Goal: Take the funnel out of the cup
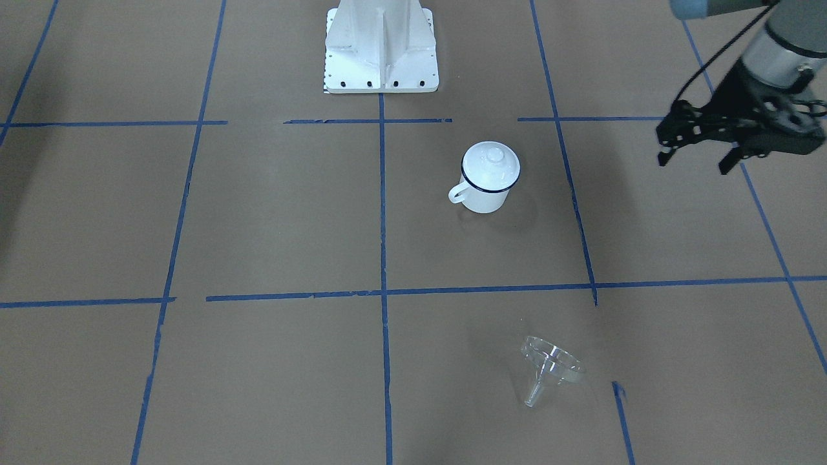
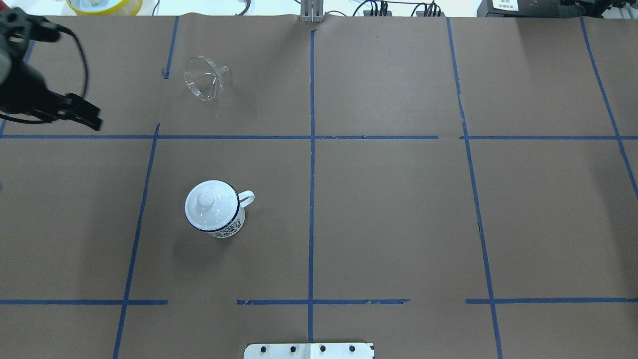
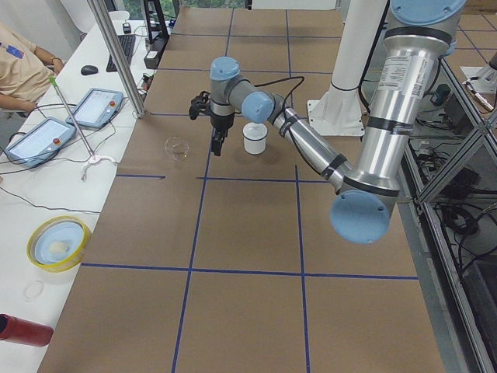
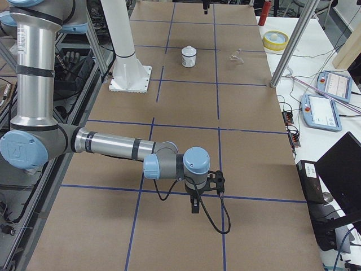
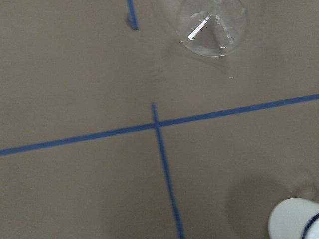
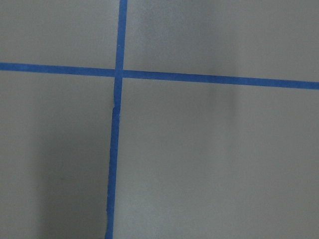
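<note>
The clear plastic funnel [image 1: 552,365] lies on its side on the brown table, apart from the cup; it also shows in the overhead view [image 2: 203,80] and the left wrist view [image 5: 213,25]. The white enamel cup [image 1: 486,190] with a dark blue rim stands upright [image 2: 227,228], with a white knobbed lid [image 2: 209,203] on it. My left gripper [image 1: 696,161] hangs open and empty above the table, off to the side of both [image 2: 84,112]. My right gripper [image 4: 194,203] is far from them, low over the table; it is open.
A white post with a mounting plate stands behind the cup. A yellow bowl [image 3: 56,242], control tablets [image 3: 97,107] and a seated operator [image 3: 19,62] are at the side bench beyond the table's far edge. Blue tape lines grid the table.
</note>
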Controlling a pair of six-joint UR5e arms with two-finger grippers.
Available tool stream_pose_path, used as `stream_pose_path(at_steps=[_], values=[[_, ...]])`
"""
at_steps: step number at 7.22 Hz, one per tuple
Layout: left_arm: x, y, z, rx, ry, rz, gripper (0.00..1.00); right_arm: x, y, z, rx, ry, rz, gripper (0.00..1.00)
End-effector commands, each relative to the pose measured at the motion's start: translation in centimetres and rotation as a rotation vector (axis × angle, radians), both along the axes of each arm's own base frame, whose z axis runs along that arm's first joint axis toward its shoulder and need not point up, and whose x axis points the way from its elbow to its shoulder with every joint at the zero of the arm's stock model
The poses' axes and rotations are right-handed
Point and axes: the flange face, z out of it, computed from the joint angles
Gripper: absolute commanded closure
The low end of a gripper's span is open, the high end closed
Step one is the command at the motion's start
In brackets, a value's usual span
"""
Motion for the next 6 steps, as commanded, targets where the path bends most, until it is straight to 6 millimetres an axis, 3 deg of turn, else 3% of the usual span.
stream_pose_path(at_steps=[1,2,3,4,6], values=[[-13.0,-0.3,13.9,0.008,-0.083,0.062,0.00,0.0,0.0,0.0,-0.001,0.000,0.001,0.00],[-15.2,1.3,20.5,-0.060,-0.089,0.100,0.00,0.0,0.0,0.0,-0.001,0.000,0.001,0.00],[-16.3,1.8,24.9,-0.150,-0.035,0.082,0.00,0.0,0.0,0.0,0.000,0.000,0.000,0.00],[-17.0,2.9,26.5,-0.183,-0.028,0.060,0.00,0.0,0.0,0.0,-0.001,0.000,0.001,0.00],[-17.3,2.9,26.6,-0.184,-0.027,0.054,0.00,0.0,0.0,0.0,0.000,0.000,0.000,0.00]])
